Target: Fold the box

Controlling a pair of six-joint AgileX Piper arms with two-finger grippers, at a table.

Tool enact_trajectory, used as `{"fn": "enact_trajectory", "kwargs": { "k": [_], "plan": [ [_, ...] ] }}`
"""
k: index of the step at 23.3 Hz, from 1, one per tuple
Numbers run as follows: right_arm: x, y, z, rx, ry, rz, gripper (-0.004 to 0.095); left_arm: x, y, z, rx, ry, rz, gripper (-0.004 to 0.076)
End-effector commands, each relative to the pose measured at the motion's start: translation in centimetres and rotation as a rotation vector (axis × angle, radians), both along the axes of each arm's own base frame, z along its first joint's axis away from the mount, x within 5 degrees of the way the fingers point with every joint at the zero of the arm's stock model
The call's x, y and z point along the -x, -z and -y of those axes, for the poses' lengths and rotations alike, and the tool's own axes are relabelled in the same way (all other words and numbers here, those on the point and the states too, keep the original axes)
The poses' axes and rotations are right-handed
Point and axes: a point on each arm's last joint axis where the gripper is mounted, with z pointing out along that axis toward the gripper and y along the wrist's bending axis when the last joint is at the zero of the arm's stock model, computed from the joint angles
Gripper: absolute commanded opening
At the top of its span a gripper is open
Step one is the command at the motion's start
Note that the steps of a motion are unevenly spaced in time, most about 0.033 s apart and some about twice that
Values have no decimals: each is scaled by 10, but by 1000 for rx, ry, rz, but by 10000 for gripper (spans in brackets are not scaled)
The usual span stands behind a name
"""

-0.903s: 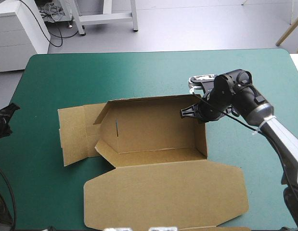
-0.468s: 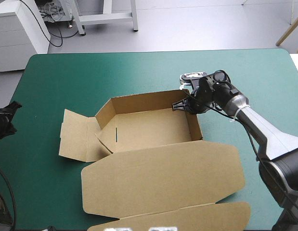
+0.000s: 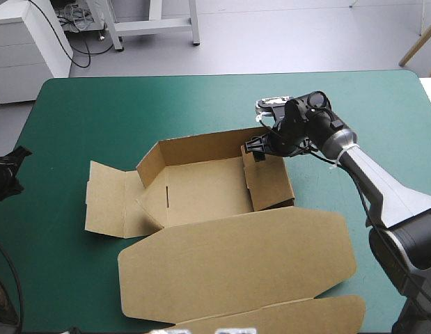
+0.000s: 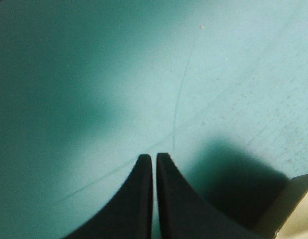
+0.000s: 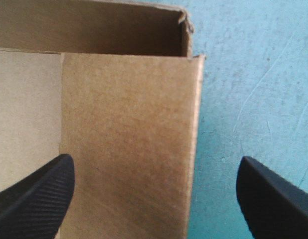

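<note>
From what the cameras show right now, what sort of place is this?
Probably a robotics lab or test workshop: a table with a teal-green cover, a half-folded brown box with the open right gripper at its right wall, and a white drawer cabinet with loose cables beyond the far edge.

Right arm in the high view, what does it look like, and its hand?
The right arm is silver-grey along the forearm and black at the wrist. The right hand has two broad black fin-shaped fingers with a ribbed texture.
</note>
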Motion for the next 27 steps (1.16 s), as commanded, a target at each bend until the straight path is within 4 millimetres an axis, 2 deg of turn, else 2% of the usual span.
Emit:
{"fn": "enact_trajectory", "kwargs": {
  "k": [1, 7, 8, 12, 13, 15, 18, 20, 27],
  "plan": [
    [7, -45, 5, -32, -14, 96, 891, 3, -20, 3, -34, -15, 86, 6],
    [17, -88, 11, -36, -19, 169, 891, 3, -20, 3, -35, -15, 87, 6],
    [26, -102, 15, -52, -18, 205, 891, 3, -20, 3, -35, -15, 87, 6],
    [47, -129, 24, -81, -17, 272, 891, 3, -20, 3, -35, -15, 87, 6],
    [59, -140, 29, -93, -16, 300, 891, 3, -20, 3, -35, -15, 87, 6],
    [74, -148, 36, -106, -17, 319, 891, 3, -20, 3, -35, -15, 87, 6],
    [91, -142, 44, -97, -8, 294, 891, 3, -20, 3, -36, -16, 90, 6],
    [90, -131, 43, -84, -7, 261, 891, 3, -20, 3, -39, -11, 90, 6],
    [47, -80, 24, -12, -35, 133, 891, 2, -20, 3, -29, -12, 96, 6]
  ]
}}
